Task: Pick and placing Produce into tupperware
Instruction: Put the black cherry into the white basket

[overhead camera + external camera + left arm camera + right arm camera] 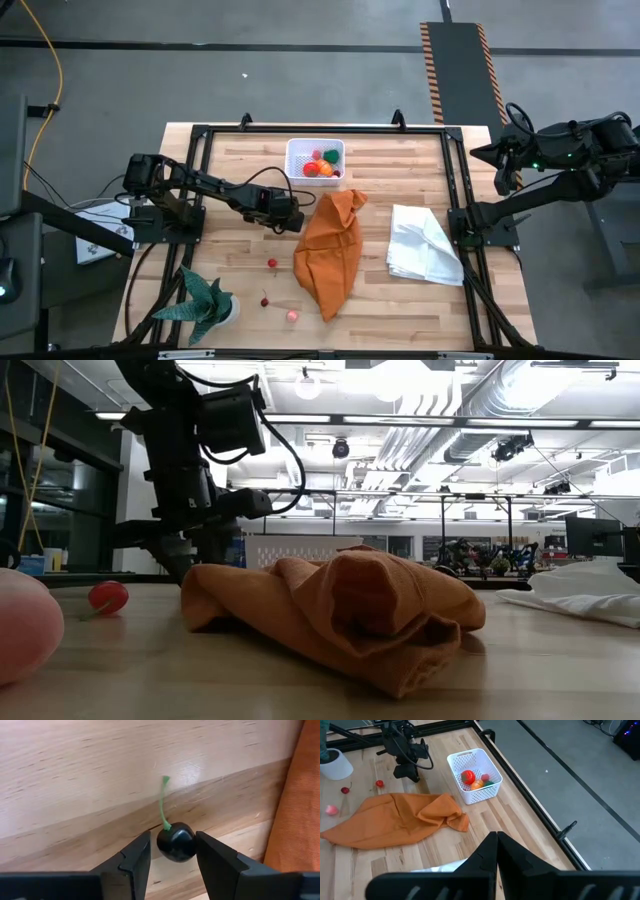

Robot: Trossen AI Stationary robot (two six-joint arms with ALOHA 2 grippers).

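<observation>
Two dark arms are at the pale wooden counter (400,160), and only the left one is busy. The left gripper (170,851) sits low over the boards with its two fingers either side of a small dark cherry with a thin green stem (175,841), not yet grasping it, just beside the edge of the crumpled orange cloth (330,252). That cloth sprawls across the middle of the counter and lies between the gripper and most of the right-hand side; from table height its folds hide only some of what is behind them. The small white perforated plastic tub (315,158) stands near the far edge, beyond the gripper, and already holds a red piece (467,776), an orange piece (476,784) and something green (331,154). Loose produce remains on the near side: a small red ball (272,263), another red cherry-like piece (265,301) and a pink piece (292,315). A green spiky plant in a white pot (208,304) stands at the near left corner. A rumpled white cloth (424,245) lies to the right of the orange one. The right gripper (497,840) is clenched shut, parked off the counter's right edge.
</observation>
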